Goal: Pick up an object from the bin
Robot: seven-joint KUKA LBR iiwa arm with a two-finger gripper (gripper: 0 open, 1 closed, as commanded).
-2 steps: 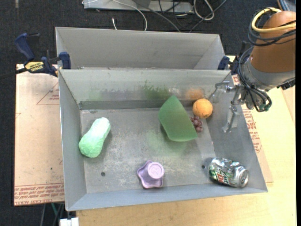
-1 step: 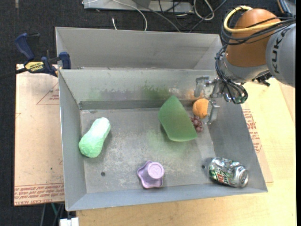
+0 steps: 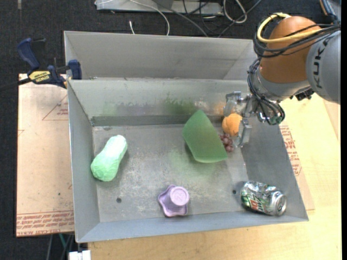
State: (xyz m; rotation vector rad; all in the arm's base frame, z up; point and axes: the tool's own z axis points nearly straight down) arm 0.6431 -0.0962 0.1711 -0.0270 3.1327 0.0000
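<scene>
Gripper: hanging low over the right side of the bin, near its far wall.
Orange ball: lying just beside the gripper, on the view's left of it.
Jaws: whether gaping or clenched, cannot tell.
Neighbours: a green curved piece and small reddish bits are sitting beside the ball, and a crushed can is lying well apart.

Dark carpet; tangled cables
</scene>
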